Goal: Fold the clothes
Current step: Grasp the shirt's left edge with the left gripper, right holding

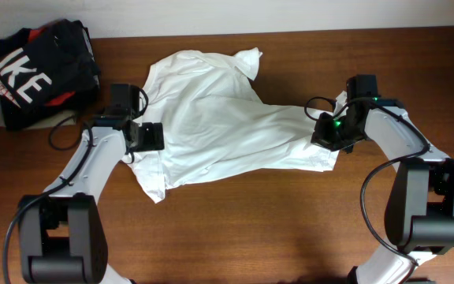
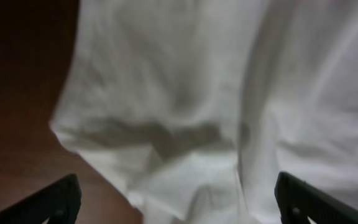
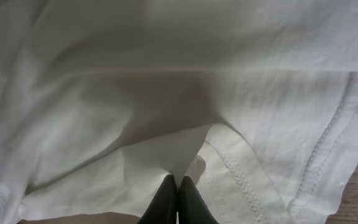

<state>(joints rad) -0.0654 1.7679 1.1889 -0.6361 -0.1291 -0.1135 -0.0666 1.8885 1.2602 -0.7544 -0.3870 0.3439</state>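
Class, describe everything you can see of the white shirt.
The shirt is plain white, thin and wrinkled, with short sleeves and a stitched hem. It lies unfolded and crumpled on the table. The right gripper, jaws shut, pinches a fold near one edge; the left gripper is poised, jaws open, over the opposite edge.

A white shirt (image 1: 227,126) spread out on the brown table (image 1: 251,229).
It is plain, thin and full of wrinkles. It lies mostly flat in the middle, stretched from side to side, with soft folds across it. A stitched hem (image 3: 325,149) runs along one edge.
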